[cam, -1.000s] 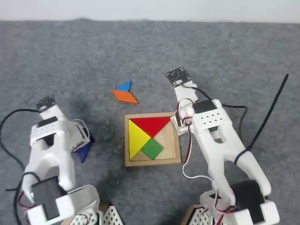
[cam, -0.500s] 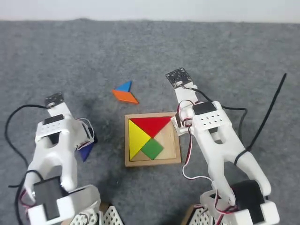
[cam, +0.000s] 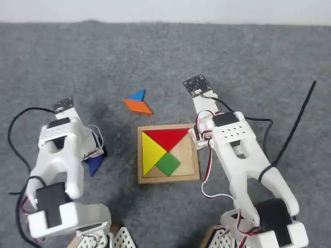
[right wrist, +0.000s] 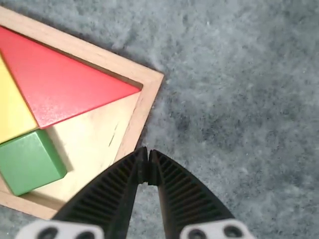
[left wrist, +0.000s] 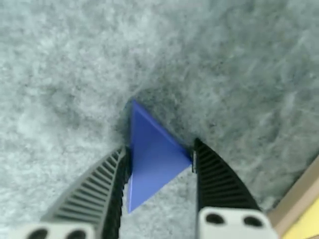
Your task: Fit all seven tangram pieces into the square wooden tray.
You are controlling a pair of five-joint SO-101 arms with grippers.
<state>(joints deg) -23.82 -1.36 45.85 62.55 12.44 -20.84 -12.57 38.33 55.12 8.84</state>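
Observation:
The square wooden tray [cam: 168, 177] holds a red triangle [cam: 166, 138], a yellow triangle [cam: 151, 151] and a green square [cam: 168, 163]; its right part is bare wood [right wrist: 94, 130]. A dark blue triangle [left wrist: 152, 154] [cam: 93, 165] sits between the fingers of my left gripper [left wrist: 158, 159], which is closing on it left of the tray. My right gripper [right wrist: 148, 168] is shut and empty just outside the tray's right rim [right wrist: 144, 104]. A light blue triangle [cam: 137, 95] and an orange parallelogram [cam: 138, 106] lie together on the carpet behind the tray.
Grey carpet [cam: 248, 62] covers the table, with open room at the back and to the right. Black cables [cam: 297, 124] trail from both arms. The arm bases [cam: 93, 227] stand at the front edge.
The left arm has moved back and slightly right over the dark blue triangle. The right arm and the tray's pieces have stayed still.

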